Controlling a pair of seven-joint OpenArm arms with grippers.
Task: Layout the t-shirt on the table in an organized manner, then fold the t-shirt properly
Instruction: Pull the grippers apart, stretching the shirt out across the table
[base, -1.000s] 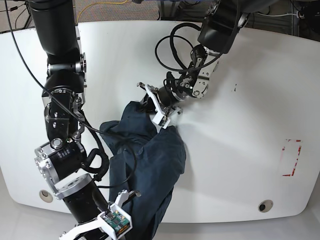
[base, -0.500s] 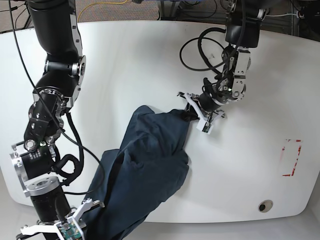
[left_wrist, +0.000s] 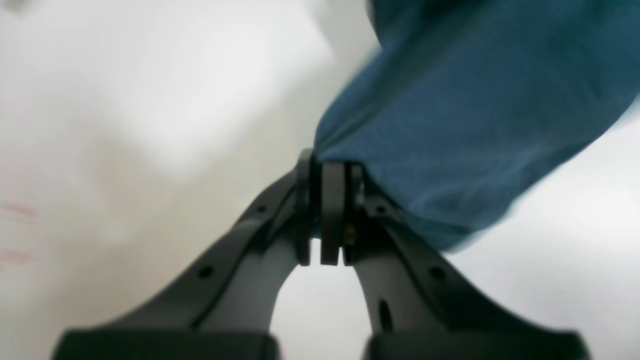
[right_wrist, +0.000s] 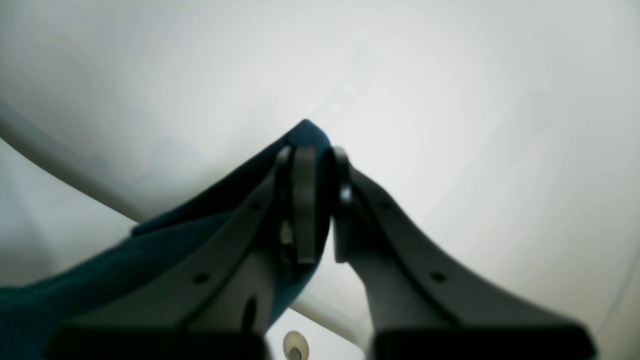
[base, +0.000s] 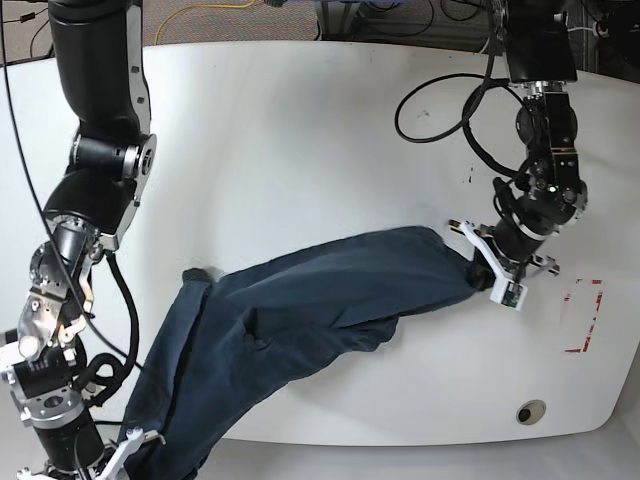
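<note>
The t-shirt (base: 300, 310) lies stretched as a long rumpled band across the front of the table (base: 300, 130), from its near edge on the right arm's side to a spot near the red-outlined rectangle mark (base: 584, 315). Only the base view shows this span. The left wrist view shows the left gripper (left_wrist: 327, 210) with jaws clamped on a pinch of soft navy cloth (left_wrist: 465, 115). The right wrist view shows the right gripper (right_wrist: 314, 200) likewise closed on a pointed fold of cloth (right_wrist: 305, 131), above the glossy white tabletop edge and a round grommet hole (right_wrist: 294, 345)
</note>
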